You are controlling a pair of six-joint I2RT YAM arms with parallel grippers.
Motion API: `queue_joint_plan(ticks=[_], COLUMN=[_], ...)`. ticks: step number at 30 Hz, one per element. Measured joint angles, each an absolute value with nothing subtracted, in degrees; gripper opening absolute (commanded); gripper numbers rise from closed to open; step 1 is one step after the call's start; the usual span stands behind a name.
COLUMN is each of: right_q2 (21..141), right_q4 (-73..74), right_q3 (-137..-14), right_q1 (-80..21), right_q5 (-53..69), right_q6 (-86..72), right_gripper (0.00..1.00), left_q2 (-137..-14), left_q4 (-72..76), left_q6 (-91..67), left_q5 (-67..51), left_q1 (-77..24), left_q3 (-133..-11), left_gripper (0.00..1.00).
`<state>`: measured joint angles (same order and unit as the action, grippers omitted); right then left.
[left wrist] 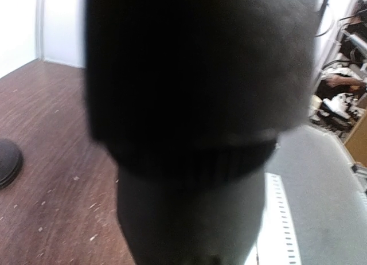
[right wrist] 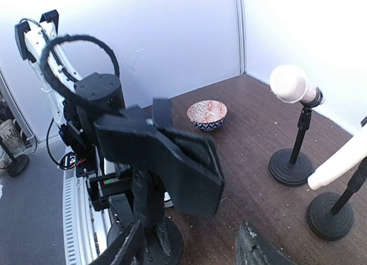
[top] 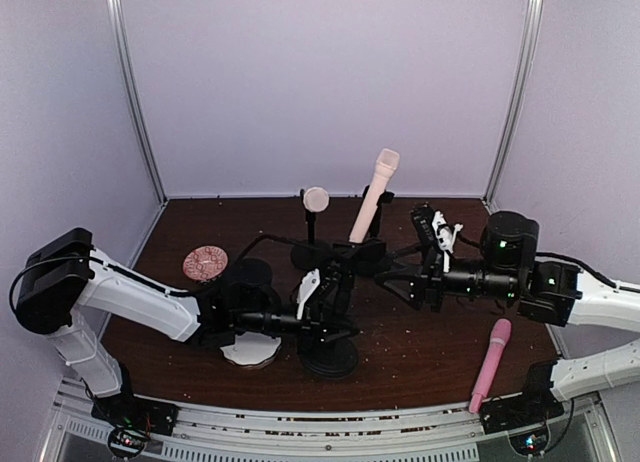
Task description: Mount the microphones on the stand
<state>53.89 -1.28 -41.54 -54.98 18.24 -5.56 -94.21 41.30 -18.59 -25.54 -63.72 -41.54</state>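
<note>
A cream microphone leans in the clip of the back right stand. Another cream microphone lies about level on the back middle stand. On the table at the right lies the pink microphone. The front stand carries an empty black clip. My left gripper is shut on this stand's pole, and its wrist view is filled by a blurred dark shape. My right gripper is open just short of the clip, and its fingers hold nothing.
A patterned bowl stands at the left of the table. A white dish lies under my left arm. Walls close the table on three sides, and a perforated rail runs along the near edge.
</note>
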Motion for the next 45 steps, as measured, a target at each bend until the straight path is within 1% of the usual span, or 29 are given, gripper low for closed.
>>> queue_joint_plan(ticks=[4,10,17,20,23,26,31,32,33,34,35,37,40,45], right_q2=[55.94,59.83,63.57,65.08,66.48,67.51,68.27,68.25,68.23,68.16,68.10,67.79,66.81,64.03], right_q4=[-4.73,-12.67,-19.90,-21.71,-22.94,-24.23,-25.23,-25.17,-25.17,-25.06,-24.93,-24.43,-22.81,-21.47], right_q3=[-37.91,-35.22,-35.24,-35.29,-35.29,-35.31,-35.33,-35.33,-35.33,-35.33,-35.33,-35.33,-35.27,-35.20], right_q1=[-54.98,-54.98,-55.64,-56.34,-56.93,-57.30,-57.67,-57.78,-57.89,-58.08,-58.19,-58.43,-58.81,-58.92], right_q5=[21.17,27.97,32.23,33.65,34.74,35.46,35.40,34.81,34.22,33.30,32.53,30.72,28.40,24.99], right_q6=[-6.22,-8.16,-10.35,-10.90,-11.66,-12.60,-14.48,-15.11,-15.16,-15.09,-15.05,-14.90,-14.41,-13.50], right_gripper=[0.58,0.59,0.58,0.55,0.47,0.32,0.14,0.12,0.10,0.08,0.07,0.05,0.04,0.04], left_q2=[-94.30,-96.23,-97.01,-97.08,-97.08,-97.08,-97.08,-97.08,-97.08,-97.08,-97.08,-96.99,-95.90,-95.09], left_q4=[44.75,48.53,50.06,50.11,50.09,50.04,49.54,49.47,49.39,49.21,49.12,49.47,51.13,53.17], left_q6=[-20.23,-23.42,-25.19,-25.71,-26.13,-26.30,-25.85,-25.47,-25.28,-25.02,-24.77,-24.36,-24.03,-23.31], left_q5=[-30.00,-36.03,-37.87,-38.11,-38.22,-38.22,-37.67,-37.21,-36.80,-36.14,-35.18,-32.47,-28.12,-24.27], left_q1=[-63.72,-63.72,-63.68,-63.68,-63.68,-63.68,-63.68,-63.68,-63.68,-63.64,-63.64,-63.72,-63.79,-63.79], left_q3=[-41.67,-43.13,-43.64,-43.64,-43.64,-43.64,-43.64,-43.64,-43.64,-43.64,-43.64,-43.48,-42.02,-40.75], left_gripper=[0.00,0.00,0.00,0.00,0.00,0.00,0.00,0.05,0.18,0.27,0.33,0.41,0.43,0.37])
